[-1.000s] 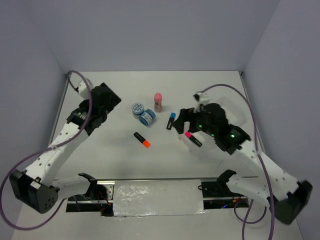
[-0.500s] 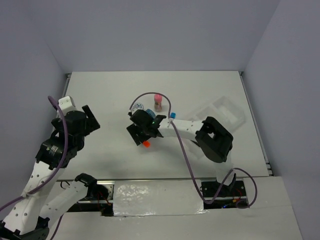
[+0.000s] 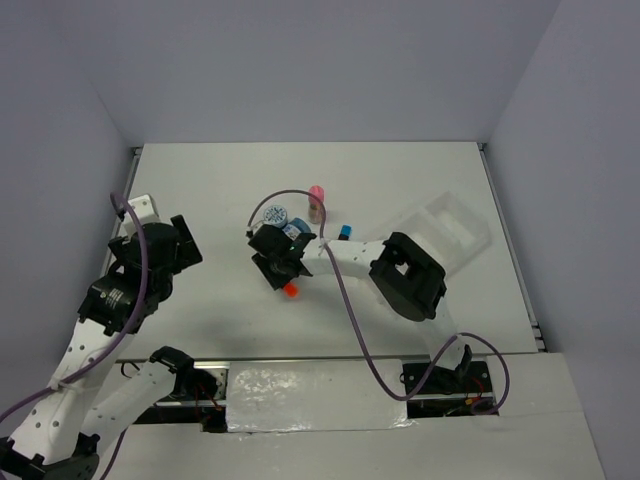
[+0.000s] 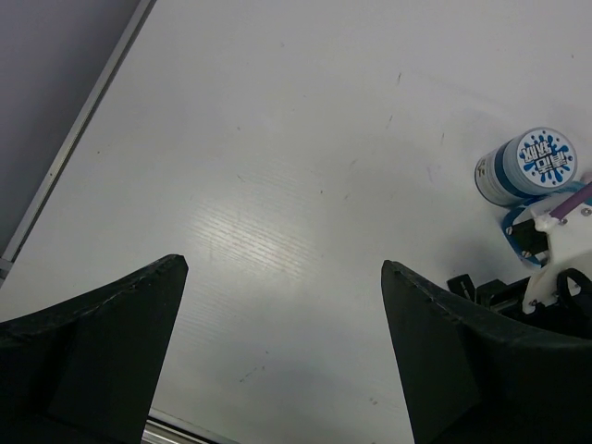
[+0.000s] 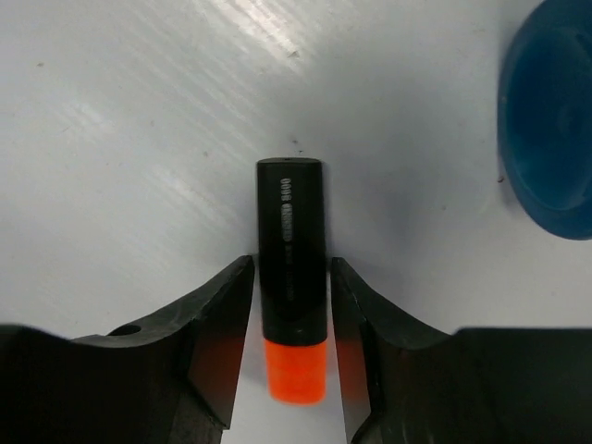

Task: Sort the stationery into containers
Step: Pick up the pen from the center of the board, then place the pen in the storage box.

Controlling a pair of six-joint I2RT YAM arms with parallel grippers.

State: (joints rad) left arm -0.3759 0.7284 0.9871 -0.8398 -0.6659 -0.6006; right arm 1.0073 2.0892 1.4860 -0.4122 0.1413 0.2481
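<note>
While the right gripper [image 5: 290,270] closes on the orange-capped marker [image 5: 290,217], a blue disc [image 5: 550,120], cut off, lies at two o'clock; the left gripper [image 4: 284,268] gapes wide, empty.

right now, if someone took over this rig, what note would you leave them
Left gripper: open, holding nothing, over bare table.
Right gripper: closing on the short black orange-capped marker, which lies on the table.
Loose on the table: two round blue-white patterned discs, pink-capped tube, blue-capped black marker. Pink-capped marker not visible.
Done: nothing seen in the translucent white plastic tray.
Left: carry the orange marker to the tray, then the rest.
</note>
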